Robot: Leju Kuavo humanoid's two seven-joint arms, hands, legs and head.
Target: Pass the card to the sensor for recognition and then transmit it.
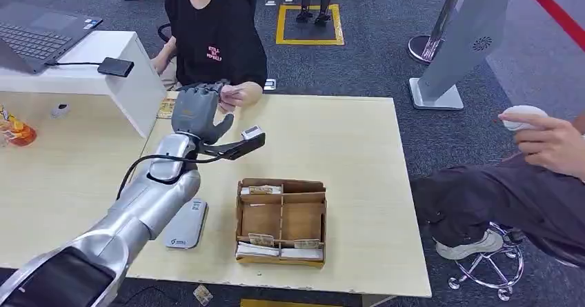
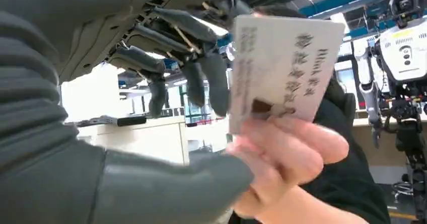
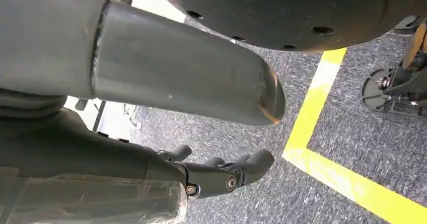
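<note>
Grey carpet surrounds the pale tabletop, where a cardboard box of cards sits beside a grey sensor. From the head view, the left hand reaches toward a seated person's hand at the far edge. At the left wrist, its fingers are spread, holding nothing, while the person holds the white card just beside them. At the right wrist, the right hand hangs over carpet, fingers loosely curled, empty.
</note>
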